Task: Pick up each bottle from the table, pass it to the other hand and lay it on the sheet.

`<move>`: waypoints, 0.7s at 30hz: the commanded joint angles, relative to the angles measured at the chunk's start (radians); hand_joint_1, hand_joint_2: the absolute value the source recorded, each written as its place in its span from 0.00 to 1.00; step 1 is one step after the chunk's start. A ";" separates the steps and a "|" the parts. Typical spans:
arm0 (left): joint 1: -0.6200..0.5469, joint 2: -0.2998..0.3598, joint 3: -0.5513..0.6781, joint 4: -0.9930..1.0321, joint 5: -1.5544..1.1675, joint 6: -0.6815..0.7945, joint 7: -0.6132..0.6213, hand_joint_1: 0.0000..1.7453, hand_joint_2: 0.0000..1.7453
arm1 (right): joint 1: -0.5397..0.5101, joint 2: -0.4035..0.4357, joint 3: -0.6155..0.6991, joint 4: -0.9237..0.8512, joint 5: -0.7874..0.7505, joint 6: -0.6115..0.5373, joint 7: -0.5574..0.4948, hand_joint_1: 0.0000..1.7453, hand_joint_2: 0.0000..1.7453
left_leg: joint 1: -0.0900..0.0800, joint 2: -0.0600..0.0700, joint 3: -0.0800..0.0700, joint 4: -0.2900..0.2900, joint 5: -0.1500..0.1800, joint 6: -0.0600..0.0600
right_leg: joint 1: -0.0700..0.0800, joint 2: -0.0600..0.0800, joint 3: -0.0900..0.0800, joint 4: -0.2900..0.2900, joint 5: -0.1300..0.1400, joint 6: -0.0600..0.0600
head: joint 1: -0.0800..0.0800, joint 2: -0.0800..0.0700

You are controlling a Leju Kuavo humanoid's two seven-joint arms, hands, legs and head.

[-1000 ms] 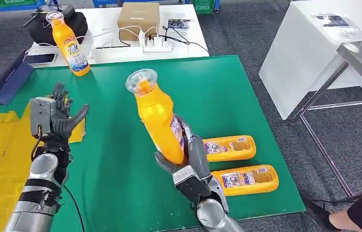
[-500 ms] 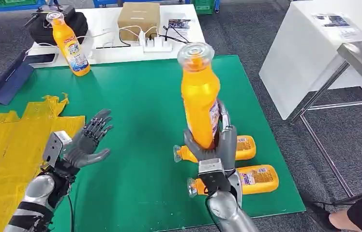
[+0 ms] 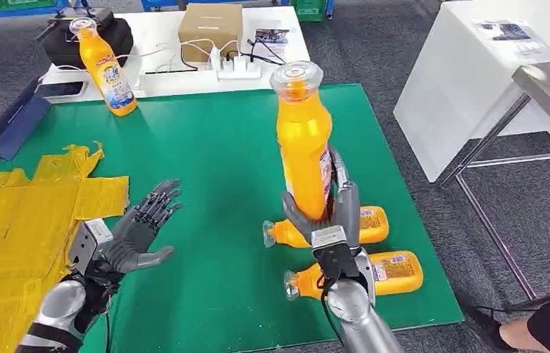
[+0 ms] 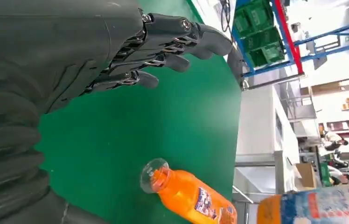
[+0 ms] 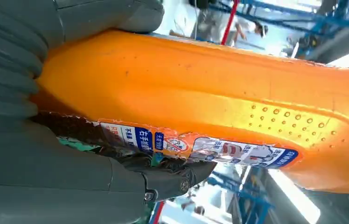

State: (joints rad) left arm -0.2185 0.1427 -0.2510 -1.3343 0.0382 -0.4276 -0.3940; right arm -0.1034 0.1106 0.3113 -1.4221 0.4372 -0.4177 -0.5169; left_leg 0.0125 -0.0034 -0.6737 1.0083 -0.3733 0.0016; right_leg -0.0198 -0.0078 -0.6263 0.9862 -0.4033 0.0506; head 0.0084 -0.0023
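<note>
Right now my right hand grips an orange bottle upright above the green mat, near its right edge; my left hand hovers spread, beside the yellow sheet.

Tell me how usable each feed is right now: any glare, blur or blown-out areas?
Head view: even light, sharp; the held bottle and the open left hand read clearly. Left wrist view: the green mat is clear, but the bright background beyond it is washed out. Right wrist view: the bottle sits very close, its label slightly soft, with overexposed light behind it.
</note>
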 commanded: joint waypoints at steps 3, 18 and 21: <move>-0.003 -0.013 -0.060 0.050 -0.007 0.004 0.005 0.00 1.00 | -0.065 -0.041 0.128 0.161 0.118 0.070 0.041 1.00 1.00 | 0.000 0.001 0.008 0.000 -0.003 0.001 | 0.000 0.002 0.008 -0.001 -0.002 -0.002 | 0.000 0.000; -0.070 -0.045 -0.088 0.061 0.021 0.011 0.038 0.00 1.00 | -0.114 -0.014 0.400 0.331 0.364 0.034 0.080 1.00 1.00 | 0.000 0.000 0.005 0.000 -0.002 0.001 | 0.000 0.000 0.005 -0.001 -0.002 -0.002 | 0.000 0.000; -0.069 -0.045 -0.088 0.061 0.021 0.011 0.038 0.00 1.00 | -0.116 -0.017 0.400 0.330 0.364 0.034 0.080 1.00 1.00 | 0.001 0.000 0.005 0.000 -0.002 0.001 | 0.001 0.000 0.006 -0.001 -0.002 -0.002 | 0.000 0.000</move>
State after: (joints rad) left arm -0.2403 0.1114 -0.3048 -1.3355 0.0568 -0.4158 -0.3632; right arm -0.1689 0.1072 0.6450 -1.1883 0.7992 -0.3857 -0.4375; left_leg 0.0130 -0.0032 -0.6739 1.0083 -0.3734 0.0016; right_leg -0.0202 -0.0077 -0.6273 0.9861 -0.4035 0.0505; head 0.0084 -0.0023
